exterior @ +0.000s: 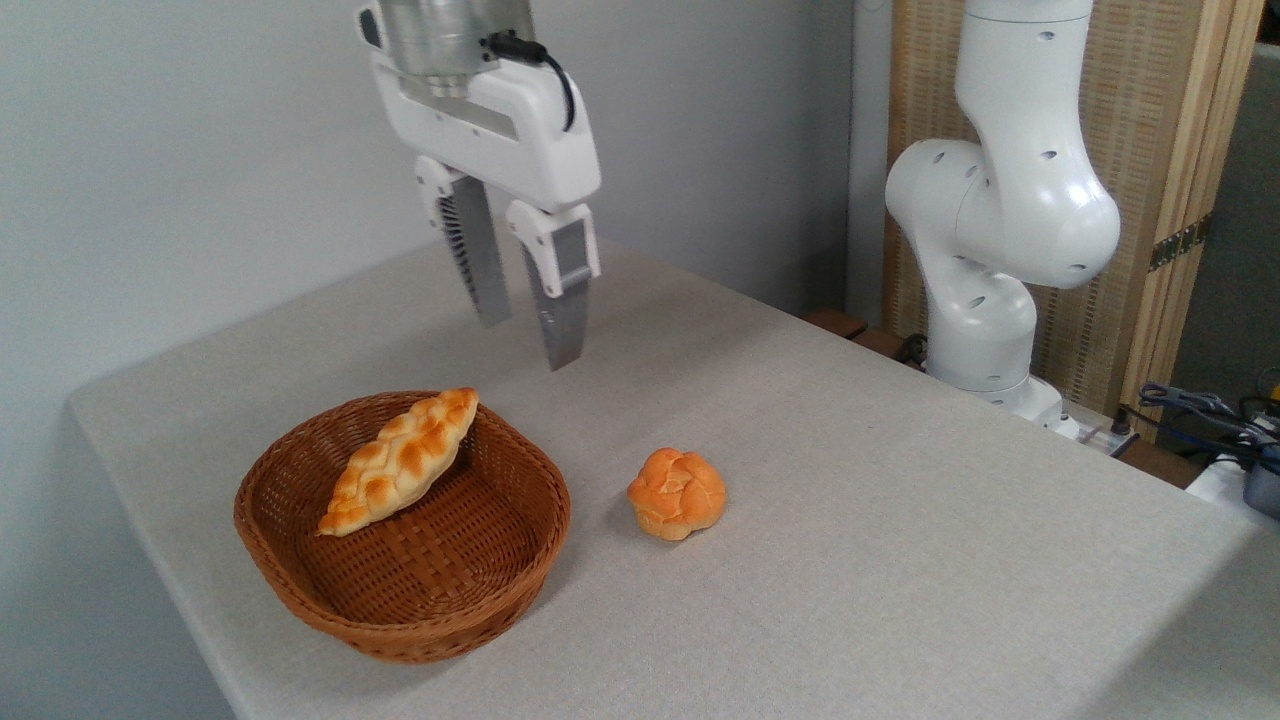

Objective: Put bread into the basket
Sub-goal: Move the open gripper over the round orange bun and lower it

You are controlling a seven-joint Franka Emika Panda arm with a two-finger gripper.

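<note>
Fingers (527, 342) hang in the air with a wide gap between the two grey ribbed pads, gripping nothing, tips pointing down and slightly tilted. On my screen they sit well above the surface (850, 500), up at about 11 o'clock from the bread (677, 493).

I see the bread, a small round orange-golden bun with a knotted top, resting directly on the pale grey surface, near the middle of my view. It is outside the basket (400, 620), just beside it, at about 3 o'clock from the basket's right rim, with a bare strip of surface between them.

At 9 o'clock from the bun, the oval brown wicker basket sits upright. A long pointed braided loaf (398, 461) lies in it, tilted, its upper end leaning on the far rim and its lower end down toward the left inside wall.

At 2 o'clock from the bun, the white arm base (1000, 230) stands beyond the far edge of the surface, in front of a wooden slatted panel (1170, 150). Some cables (1200, 405) lie at 3 o'clock by the right edge.
</note>
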